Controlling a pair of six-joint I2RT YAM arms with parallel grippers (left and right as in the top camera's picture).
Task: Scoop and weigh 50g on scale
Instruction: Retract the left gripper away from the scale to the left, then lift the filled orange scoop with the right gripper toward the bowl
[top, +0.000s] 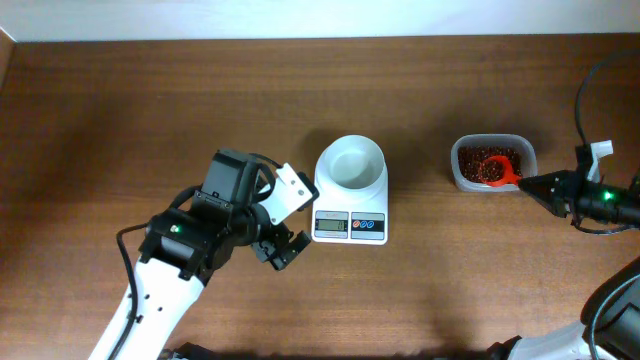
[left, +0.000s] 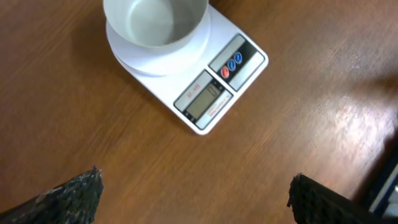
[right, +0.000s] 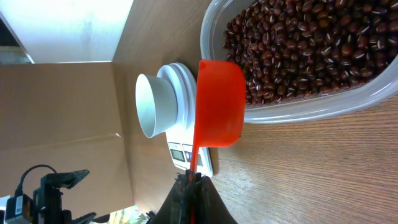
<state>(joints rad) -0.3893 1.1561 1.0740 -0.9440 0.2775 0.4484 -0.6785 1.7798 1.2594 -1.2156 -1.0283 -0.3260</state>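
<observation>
Evidently the right end effector is clamped on the thin handle of the red scoop, keeping its cup at the rim of the clear tub of red beans, right of frame, poised to dig. The scale sits mid-worktop, its white bowl empty for beans. The left end effector, spread wide and empty, waits just left of the display, where no writing is legible.
</observation>
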